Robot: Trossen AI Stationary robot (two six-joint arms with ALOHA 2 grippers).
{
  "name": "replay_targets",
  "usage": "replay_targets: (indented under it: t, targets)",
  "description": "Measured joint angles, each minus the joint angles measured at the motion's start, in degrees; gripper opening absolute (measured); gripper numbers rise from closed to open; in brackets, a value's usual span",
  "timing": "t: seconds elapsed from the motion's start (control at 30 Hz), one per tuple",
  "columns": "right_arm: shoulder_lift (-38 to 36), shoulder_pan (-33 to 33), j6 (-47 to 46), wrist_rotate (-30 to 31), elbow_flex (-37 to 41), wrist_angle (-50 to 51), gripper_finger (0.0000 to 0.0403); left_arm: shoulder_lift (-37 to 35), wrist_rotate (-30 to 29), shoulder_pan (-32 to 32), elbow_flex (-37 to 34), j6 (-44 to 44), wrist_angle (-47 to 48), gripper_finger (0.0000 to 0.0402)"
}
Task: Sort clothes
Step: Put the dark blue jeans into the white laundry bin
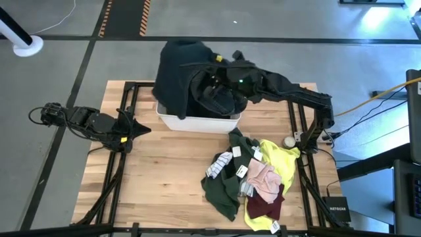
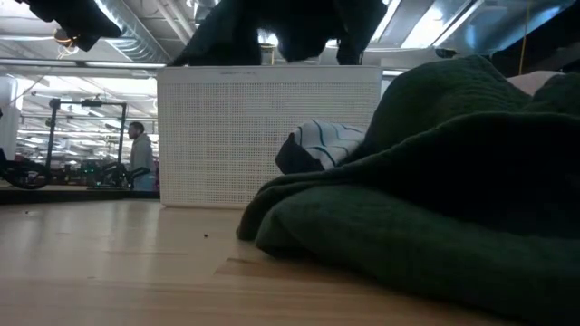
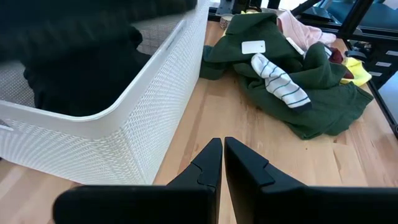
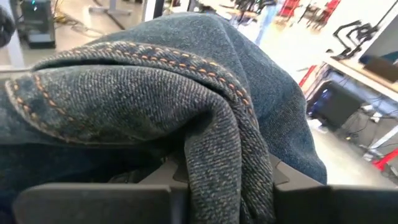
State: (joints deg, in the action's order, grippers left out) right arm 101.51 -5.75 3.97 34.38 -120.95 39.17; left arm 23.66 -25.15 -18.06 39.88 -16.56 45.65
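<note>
Denim jeans [image 1: 187,76], clenched in the right claw [image 1: 220,82], hang half over the white bin [image 1: 197,122] and may spill outside its rim onto the tabletop [image 1: 158,171] if released here.

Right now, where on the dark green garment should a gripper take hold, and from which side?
Grip the dark green garment at its bare lower-left lobe, coming straight down from above. There the cloth lies alone on the table; farther right the pink garment and neon yellow garment overlap the pile. The left gripper, shut, rests nearest.
</note>
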Motion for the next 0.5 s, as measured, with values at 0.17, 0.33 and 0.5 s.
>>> replay_targets:
  t: [0.17,0.33,0.5]
  targets:
    - [0.0,-1.6,-1.4,-2.4,6.9,-2.3,0.0080,0.0,0.0,0.0,0.0,0.0,0.0,0.0013]
    - [0.0,-2.0,-1.4,-3.1,12.6,-5.9,0.0080,0.0,0.0,0.0,0.0,0.0,0.0,0.0013]
    - [0.0,-2.3,-1.2,-2.0,17.1,-9.1,0.0080,0.0,0.0,0.0,0.0,0.0,0.0,0.0013]
